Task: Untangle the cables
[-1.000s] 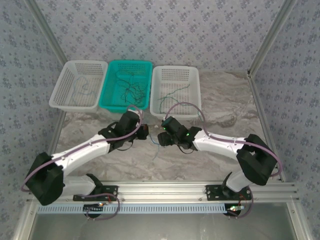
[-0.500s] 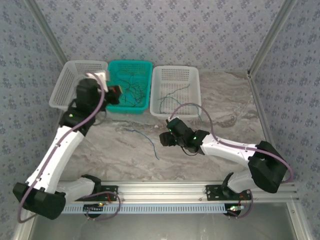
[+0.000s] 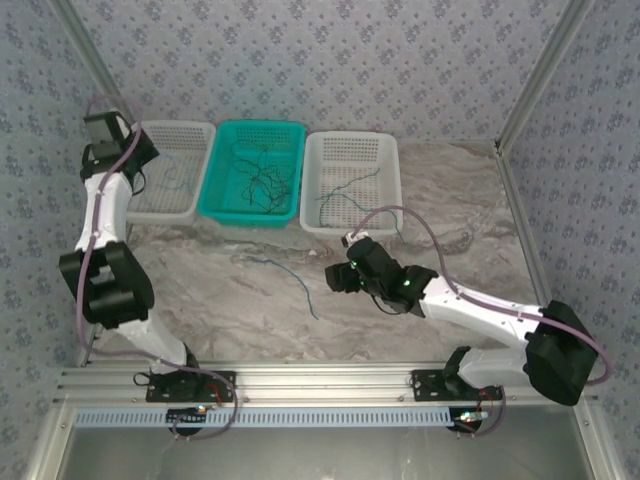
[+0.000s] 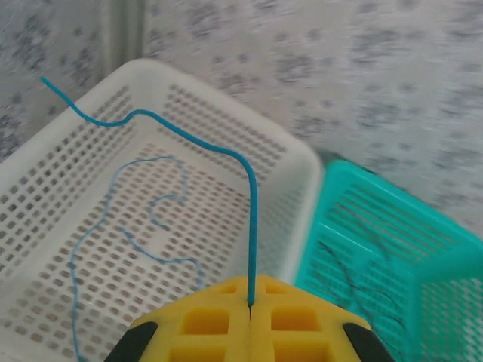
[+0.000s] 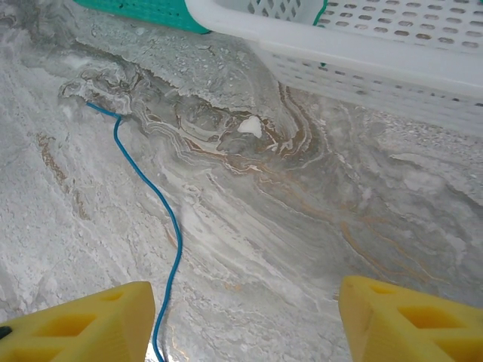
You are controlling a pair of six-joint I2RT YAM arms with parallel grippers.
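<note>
My left gripper is shut on a thin blue cable that rises from the closed jaws and curves away to the left. It hangs above the left white basket, where a paler blue cable lies. In the top view that gripper is at the left basket's far-left corner. Another blue cable lies loose on the marble table. My right gripper hovers just right of it, open, with the cable running past its left finger. Dark tangled cables fill the teal basket.
The right white basket holds a green cable, and its wall stands close ahead of my right gripper. Metal frame posts and patterned walls close in the sides and back. A rail runs along the near edge.
The left arm swung from the table's middle up and left to the left white basket, carrying a blue cable. One blue cable stayed on the table. The right gripper drew slightly right.
</note>
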